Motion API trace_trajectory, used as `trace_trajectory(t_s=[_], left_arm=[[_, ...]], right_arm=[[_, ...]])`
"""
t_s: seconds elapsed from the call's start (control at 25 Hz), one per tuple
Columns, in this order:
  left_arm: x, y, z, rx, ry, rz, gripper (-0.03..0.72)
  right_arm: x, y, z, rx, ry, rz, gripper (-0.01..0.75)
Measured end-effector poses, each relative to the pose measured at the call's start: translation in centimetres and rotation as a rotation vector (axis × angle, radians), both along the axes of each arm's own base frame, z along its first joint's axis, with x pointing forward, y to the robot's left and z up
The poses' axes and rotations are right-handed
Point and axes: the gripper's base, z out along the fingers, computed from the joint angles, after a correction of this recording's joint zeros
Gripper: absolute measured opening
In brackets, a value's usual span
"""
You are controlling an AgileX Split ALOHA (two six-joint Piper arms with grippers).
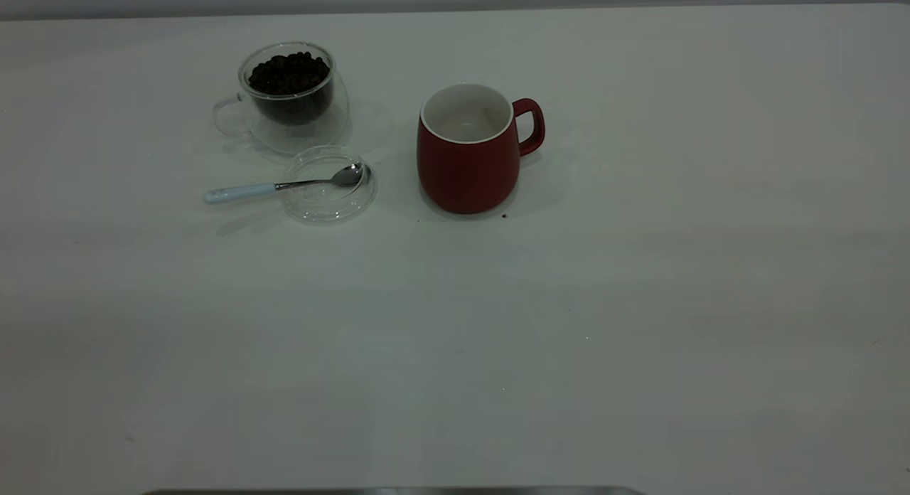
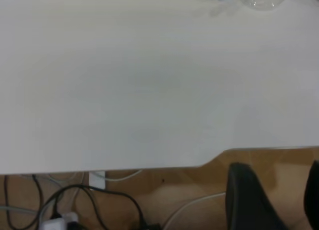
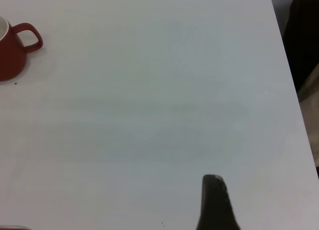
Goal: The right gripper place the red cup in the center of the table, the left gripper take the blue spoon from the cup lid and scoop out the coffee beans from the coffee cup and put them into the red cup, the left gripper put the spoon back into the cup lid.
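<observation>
While neither arm shows in the exterior view, the red cup (image 1: 467,153) stands upright near the middle of the table (image 1: 640,303), its handle turned toward the right arm's side and its white inside looking empty. Toward the left arm's side sits the coffee cup (image 1: 291,97), holding the coffee beans (image 1: 288,73); just in front of it lies the cup lid (image 1: 328,183), with the blue spoon (image 1: 284,185) resting bowl-in-lid and its pale handle sticking out over the table. From the left wrist view, the left gripper (image 2: 271,202) hangs off the table's near edge, well apart from the lid, which shows only at the frame's far corner; its two dark fingers appear spread, with nothing between them. From the right wrist view, only one dark finger (image 3: 215,202) of the right gripper shows above bare table, far from the cup, but its jaws stand open. Judging by this, the cup placement looks done and fetching the spoon is in hand; the left gripper would need to reach across and pinch the slim handle.
</observation>
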Motion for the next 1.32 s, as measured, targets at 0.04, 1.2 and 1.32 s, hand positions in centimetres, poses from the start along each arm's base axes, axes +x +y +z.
trace_trajectory(t_s=[0.04, 1.2, 1.32], left_arm=[[0.1, 0.2, -0.1, 0.021, -0.003, 0.011, 0.34], [-2.5, 0.5, -0.5, 0.044, -0.179, 0.108, 0.34], [-2.5, 0.5, -0.5, 0.044, -0.179, 0.108, 0.34]], right_arm=[[0.0, 0.0, 0.0, 0.0, 0.0, 0.0, 0.532], [0.0, 0.0, 0.0, 0.0, 0.0, 0.0, 0.532], [0.0, 0.0, 0.0, 0.0, 0.0, 0.0, 0.532]])
